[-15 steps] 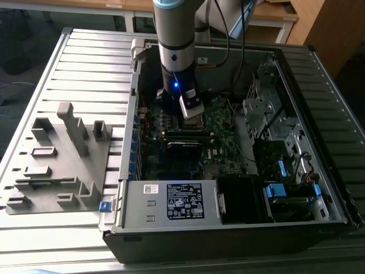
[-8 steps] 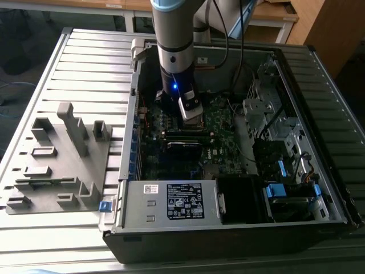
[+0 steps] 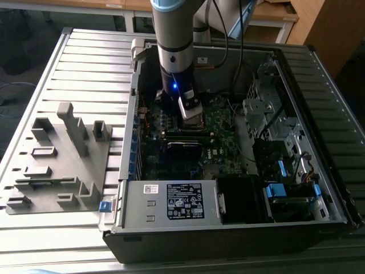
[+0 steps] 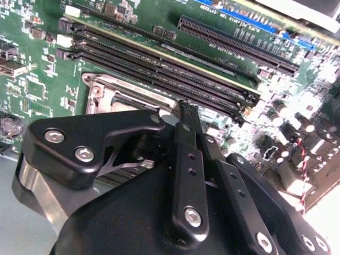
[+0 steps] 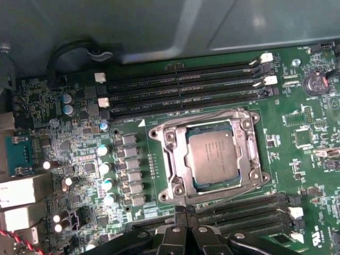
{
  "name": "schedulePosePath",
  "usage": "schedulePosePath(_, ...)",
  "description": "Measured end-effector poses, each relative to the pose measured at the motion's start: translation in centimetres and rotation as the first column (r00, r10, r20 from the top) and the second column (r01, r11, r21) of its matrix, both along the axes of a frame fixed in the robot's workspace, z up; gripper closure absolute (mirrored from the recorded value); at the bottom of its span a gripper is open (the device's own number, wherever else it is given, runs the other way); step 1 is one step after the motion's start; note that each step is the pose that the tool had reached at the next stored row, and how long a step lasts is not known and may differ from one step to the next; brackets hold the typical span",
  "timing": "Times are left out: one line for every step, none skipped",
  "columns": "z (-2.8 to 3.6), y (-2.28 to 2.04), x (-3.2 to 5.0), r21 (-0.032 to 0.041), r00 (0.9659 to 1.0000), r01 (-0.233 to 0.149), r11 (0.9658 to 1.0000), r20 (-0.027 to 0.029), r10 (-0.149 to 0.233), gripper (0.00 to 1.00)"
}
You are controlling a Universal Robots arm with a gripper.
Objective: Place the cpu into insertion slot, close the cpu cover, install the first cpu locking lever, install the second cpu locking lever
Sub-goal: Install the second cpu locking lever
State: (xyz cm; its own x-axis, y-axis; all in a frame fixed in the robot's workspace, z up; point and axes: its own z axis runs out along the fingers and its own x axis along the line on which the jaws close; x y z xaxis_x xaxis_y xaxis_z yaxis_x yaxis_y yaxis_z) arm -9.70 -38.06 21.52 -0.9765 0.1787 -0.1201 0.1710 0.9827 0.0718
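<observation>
In the first wrist view the cpu (image 5: 210, 156), a grey-silver square, lies flat in the insertion slot (image 5: 197, 183) on the green board. The silver cpu cover (image 5: 172, 154) is folded down around it like a frame. Thin wire levers (image 5: 202, 118) run along two opposite sides of the cover. My gripper (image 5: 187, 226) is shut with nothing between its black fingers, and it hovers just off one side of the socket, above the memory slots. In the second wrist view the gripper's (image 4: 187, 109) tip sits by the socket's metal rim (image 4: 114, 87). The exterior view shows the gripper (image 3: 191, 117) reaching down into the case.
Long black memory slots (image 5: 180, 87) flank the socket on two sides. The open computer case (image 3: 228, 228) holds a power supply box (image 3: 171, 202), drive bays with blue tabs (image 3: 275, 190) and loose cables. A grey fixture tray (image 3: 57, 165) lies on the slatted table at the exterior view's left.
</observation>
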Motion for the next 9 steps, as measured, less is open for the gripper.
schedulePosePath(-0.02,0.07,0.00,0.0002,1.0000,0.000,1.0000,0.0001,0.000,0.89)
schedulePosePath(-0.03,0.14,0.00,0.0002,1.0000,0.000,1.0000,0.0001,0.000,0.89)
schedulePosePath(-0.04,0.20,0.00,0.0001,1.0000,0.000,1.0000,0.0000,0.000,0.89)
schedulePosePath(-0.05,0.24,0.00,0.0001,1.0000,0.000,1.0000,0.0000,0.000,0.89)
schedulePosePath(-0.09,0.25,0.01,0.0003,1.0000,0.000,1.0000,0.0001,0.000,0.89)
schedulePosePath(-0.14,0.25,0.01,0.0003,1.0000,0.000,1.0000,0.0002,0.000,0.89)
schedulePosePath(-0.23,0.25,0.01,0.0001,1.0000,0.000,1.0000,0.0000,0.000,0.89)
schedulePosePath(-0.38,0.25,0.00,0.0001,1.0000,0.000,1.0000,0.0001,0.000,0.89)
schedulePosePath(-0.54,0.25,0.00,0.0002,1.0000,0.000,1.0000,0.0004,0.000,0.89)
